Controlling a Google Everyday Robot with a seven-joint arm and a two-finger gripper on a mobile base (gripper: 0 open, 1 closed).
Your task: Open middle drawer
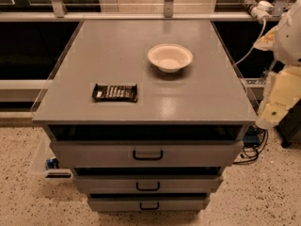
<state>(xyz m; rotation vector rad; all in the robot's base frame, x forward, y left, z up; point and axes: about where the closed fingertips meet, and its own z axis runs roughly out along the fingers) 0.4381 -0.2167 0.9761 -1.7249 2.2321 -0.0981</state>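
The grey cabinet (146, 74) has three flat drawer fronts stacked at its front. The middle drawer (188, 184) is the mid-sized front, with a small black loop handle (148, 186). A dark strip shows above its front. The widest front (197, 153) sits above it and the narrowest front (183, 204) below. My arm stands at the right edge of the view, beside the cabinet's right side. My gripper (269, 117) is at the arm's lower end, well above the cabinet top, well right of and above the middle drawer's handle, touching nothing.
A white bowl (170, 57) and a dark snack bar (114, 92) lie on the cabinet top. A clear plastic bin (43, 166) with a can stands on the floor at the left. Cables (253, 150) lie on the floor at the right. A railing runs behind.
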